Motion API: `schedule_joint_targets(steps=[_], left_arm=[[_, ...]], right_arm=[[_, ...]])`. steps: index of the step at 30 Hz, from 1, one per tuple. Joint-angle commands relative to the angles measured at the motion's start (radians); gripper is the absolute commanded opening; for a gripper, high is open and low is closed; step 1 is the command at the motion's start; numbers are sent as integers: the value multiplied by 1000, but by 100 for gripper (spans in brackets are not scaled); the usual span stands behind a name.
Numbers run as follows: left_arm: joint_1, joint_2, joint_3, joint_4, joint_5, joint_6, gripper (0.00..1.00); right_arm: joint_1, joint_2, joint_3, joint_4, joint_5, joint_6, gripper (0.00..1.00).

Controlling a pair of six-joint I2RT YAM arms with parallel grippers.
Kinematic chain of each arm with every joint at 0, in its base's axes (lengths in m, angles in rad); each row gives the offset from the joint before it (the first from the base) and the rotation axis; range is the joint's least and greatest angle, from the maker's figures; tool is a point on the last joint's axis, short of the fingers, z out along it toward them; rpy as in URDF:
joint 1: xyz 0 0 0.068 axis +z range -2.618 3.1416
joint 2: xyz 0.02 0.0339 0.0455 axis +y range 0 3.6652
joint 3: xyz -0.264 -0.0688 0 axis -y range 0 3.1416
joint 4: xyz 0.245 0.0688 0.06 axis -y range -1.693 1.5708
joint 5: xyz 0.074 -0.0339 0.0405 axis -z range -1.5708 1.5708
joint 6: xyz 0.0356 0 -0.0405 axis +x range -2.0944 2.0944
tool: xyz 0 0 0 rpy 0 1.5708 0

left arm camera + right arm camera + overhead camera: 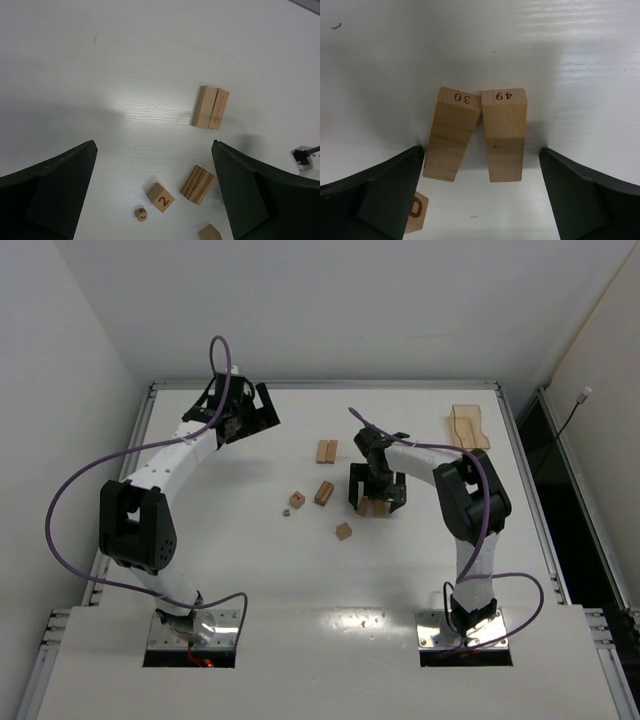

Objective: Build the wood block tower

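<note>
The right arm folds forward and down. The right pincer (480, 172) is spread wide, straddling two light-tan wooden bars stamped 30 (451, 135) and 49 (504, 134), which lean together between its fingers, unclamped. The left arm reaches toward the far-left corner, and the left pincer (155, 165) gapes wide, holding nothing above the white tabletop (100, 75). Just beyond its fingers lie a side-by-side pair of bars (210, 107), a grooved block (197, 185) and a cube marked 2 (161, 197). A light wooden tray (468, 426) sits beyond the right pincer, by the far-right table edge.
</note>
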Motion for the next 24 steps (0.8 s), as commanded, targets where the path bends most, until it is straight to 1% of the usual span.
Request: schedule_joint_targets(steps=[1,4,5,7,9,10,12,15,17,22,24], left_arm=[[15,14,47,4,27,-20,99],[15,24,56,4,27,-20,99],[15,24,56,4,27,-20,99],[24,34,56,4,27,-20,99],[24,43,56,4,27,-20,99],[24,44,56,4,27,-20,99],[24,44,56,4,36,-20,99],[24,53,56,4,47,-30,99],[24,53,56,4,47,-30,99],[24,53,47,13,56,-30,99],[24,53,47,13,56,-30,99]], right_arm=[[-12,2,-5,24,-51,23,98],[-21,13,-5,34,-61,23,88],[-21,22,-5,34,-70,23,82],[-21,22,-5,34,-70,23,73],[-21,22,-5,43,-70,14,66],[-21,22,-5,43,-70,14,64],[-21,22,-5,43,-70,14,64],[-21,13,-5,43,-70,14,74],[-21,13,-5,43,-70,5,79],[-21,33,26,52,-47,-15,79],[-21,33,35,52,-34,-15,75]])
